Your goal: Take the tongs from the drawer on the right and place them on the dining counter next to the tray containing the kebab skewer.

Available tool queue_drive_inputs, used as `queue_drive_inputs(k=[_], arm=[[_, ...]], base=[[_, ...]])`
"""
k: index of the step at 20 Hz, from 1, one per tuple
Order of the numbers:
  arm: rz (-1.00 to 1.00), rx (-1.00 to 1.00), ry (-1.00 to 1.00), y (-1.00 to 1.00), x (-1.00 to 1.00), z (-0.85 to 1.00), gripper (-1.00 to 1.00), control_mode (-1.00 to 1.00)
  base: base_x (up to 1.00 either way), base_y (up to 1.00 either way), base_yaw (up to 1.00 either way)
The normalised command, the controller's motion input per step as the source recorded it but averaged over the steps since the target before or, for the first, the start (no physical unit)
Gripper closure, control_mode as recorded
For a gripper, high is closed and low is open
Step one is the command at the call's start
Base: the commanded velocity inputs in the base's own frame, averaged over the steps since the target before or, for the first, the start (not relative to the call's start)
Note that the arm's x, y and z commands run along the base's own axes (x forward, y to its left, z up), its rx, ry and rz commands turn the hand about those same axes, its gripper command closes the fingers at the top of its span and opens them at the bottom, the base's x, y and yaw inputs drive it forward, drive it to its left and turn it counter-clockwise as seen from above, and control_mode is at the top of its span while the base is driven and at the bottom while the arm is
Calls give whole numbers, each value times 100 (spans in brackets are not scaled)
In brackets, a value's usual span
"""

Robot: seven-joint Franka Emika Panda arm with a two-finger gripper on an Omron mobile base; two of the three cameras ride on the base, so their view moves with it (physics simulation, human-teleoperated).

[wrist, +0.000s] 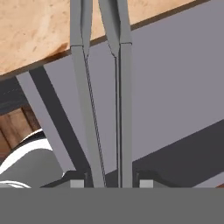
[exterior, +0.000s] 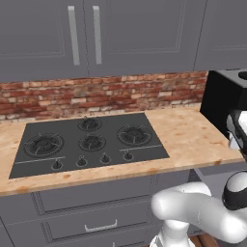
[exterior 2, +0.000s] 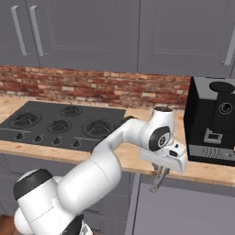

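While the gripper [exterior 2: 158,180] clamps the tongs [wrist: 103,109], they hang just below the counter edge [exterior 2: 202,173].

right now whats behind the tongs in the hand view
Behind the tongs, held in the gripper, lie the open drawer's grey inside and the wood counter's edge. The drawer interior is visible.

Tongs [wrist: 105,109] between the jaws

Even, soft rendered light, faint shadows, no glare, slightly coarse detail.
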Motion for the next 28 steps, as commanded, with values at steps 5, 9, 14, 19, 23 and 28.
queue_drive_inputs(k=[5, 9, 14, 19, 23, 28], arm=[[-8, 0, 0, 70, 25, 21, 100, -100], [-1, 0, 0, 58, 21, 12, 100, -100], [0, 0, 0, 52, 17, 6, 100, -100], [0, 0, -2, 39, 12, 2, 100, -100], [0, 0, 0, 13, 3, 0, 100, -100], [0, 0, 0, 0, 0, 0, 100, -100]], base=[[0, 0, 0], [0, 0, 0], [0, 0, 0], [0, 0, 0], [0, 0, 0], [0, 0, 0]])
